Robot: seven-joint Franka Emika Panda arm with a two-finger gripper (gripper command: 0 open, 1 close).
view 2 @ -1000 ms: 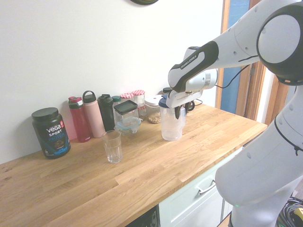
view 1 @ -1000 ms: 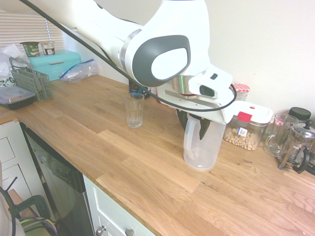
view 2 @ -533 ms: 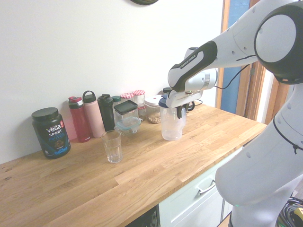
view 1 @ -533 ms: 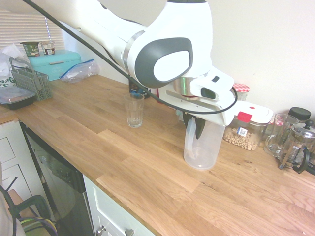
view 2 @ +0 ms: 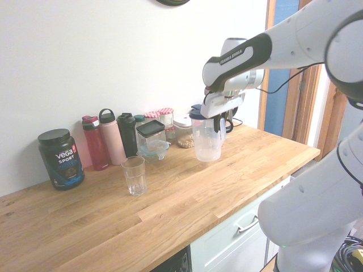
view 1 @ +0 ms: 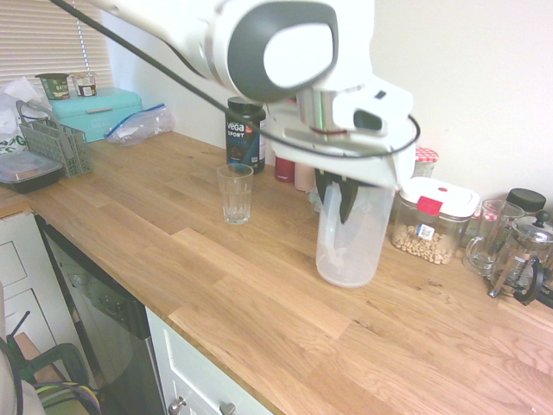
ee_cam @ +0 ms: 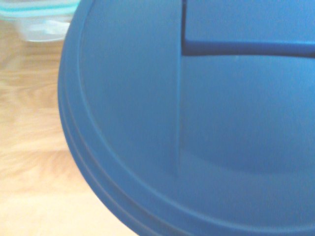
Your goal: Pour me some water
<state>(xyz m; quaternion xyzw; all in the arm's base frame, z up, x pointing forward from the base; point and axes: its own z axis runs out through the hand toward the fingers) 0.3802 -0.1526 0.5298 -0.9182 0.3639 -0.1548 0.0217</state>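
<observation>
A clear plastic water pitcher (view 1: 350,242) (view 2: 207,144) with a blue lid (ee_cam: 197,123) hangs upright just above the wooden counter (view 1: 259,285). My gripper (view 1: 339,201) (view 2: 219,126) comes down from above and is shut on the pitcher's handle. The blue lid fills most of the wrist view. An empty clear glass (view 1: 235,193) (view 2: 134,175) stands on the counter, a short way off from the pitcher, towards the black tub.
Along the wall stand a black Vega tub (view 2: 61,158), several drink bottles (view 2: 108,137) and jars. A lidded nut container (view 1: 432,226), a glass mug and a French press (view 1: 523,255) sit beyond the pitcher. A dish rack (view 1: 56,143) stands far left.
The gripper has shut on the pitcher's handle and risen, lifting the pitcher off the counter. The glass has not moved.
</observation>
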